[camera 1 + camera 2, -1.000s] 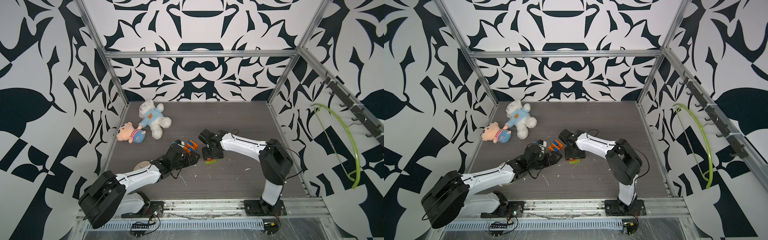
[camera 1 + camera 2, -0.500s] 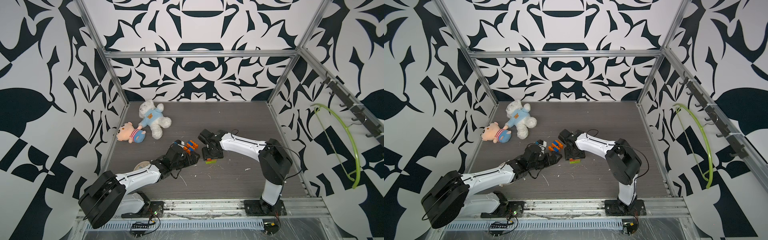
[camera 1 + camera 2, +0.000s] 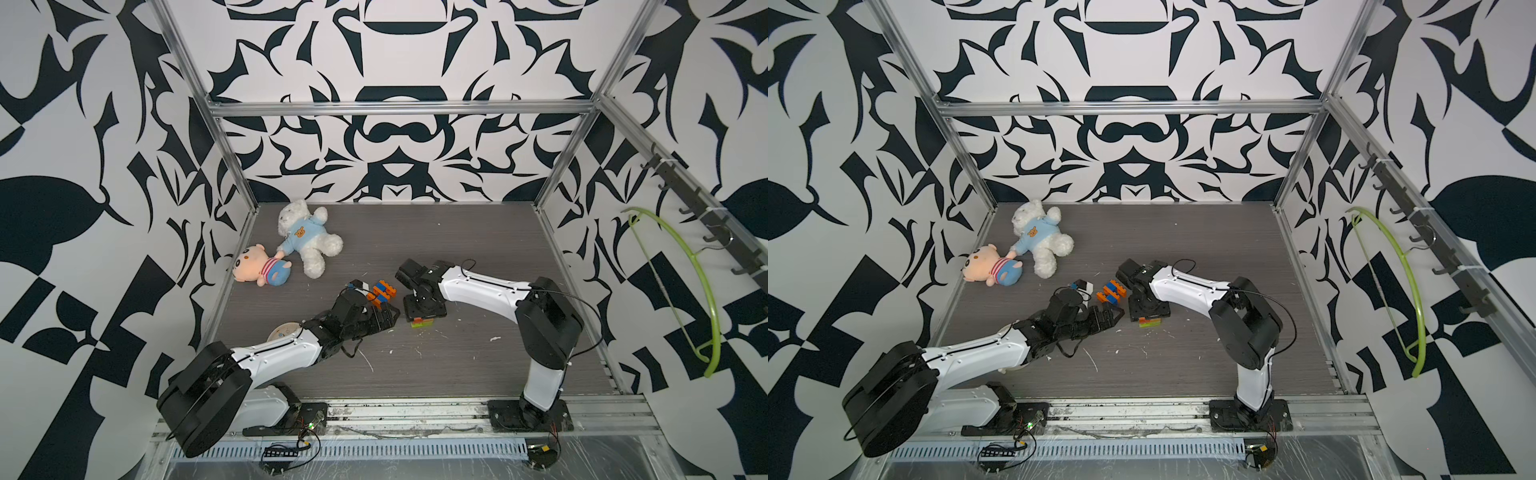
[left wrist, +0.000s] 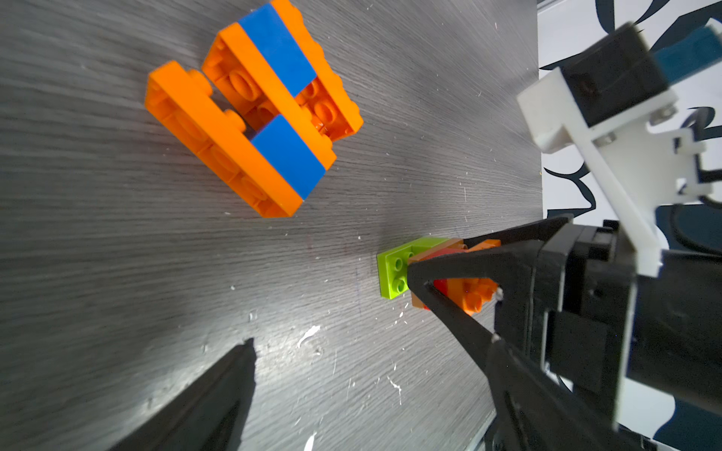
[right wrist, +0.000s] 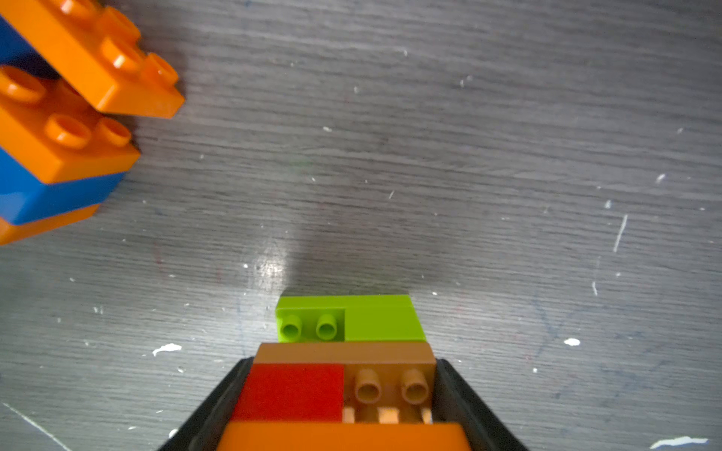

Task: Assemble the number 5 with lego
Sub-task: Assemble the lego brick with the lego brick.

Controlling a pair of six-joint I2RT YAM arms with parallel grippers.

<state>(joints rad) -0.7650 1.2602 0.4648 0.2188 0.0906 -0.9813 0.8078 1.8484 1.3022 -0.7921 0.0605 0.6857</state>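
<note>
1. The right pincer (image 5: 342,375) is clamped on a small lego stack (image 5: 345,353). Its fingers (image 5: 228,394) press the two sides of the stack, where a red brick (image 5: 293,390) and a brown brick (image 5: 390,384) sit in front of an orange brick (image 5: 344,437).
2. The lime green brick (image 5: 351,320) at the stack's end sticks out past the fingertips, down against the dark wood-grain surface (image 5: 508,156).
3. The orange-and-blue assembly (image 4: 254,113) — orange plates joined by two blue bricks — lies on the surface near the stack without touching it, and nothing grips it.
4. The left pincer (image 3: 386,321) lies low over the surface just beside that assembly, between it and the stack. Its jaws are spread wide with nothing between them.
5. In both top views all the lego sits near the middle of the surface, between the two arms.
6. A white bear (image 3: 309,241) and a doll (image 3: 257,270) lie touching each other — well apart from the bricks, toward the far left corner.
</note>
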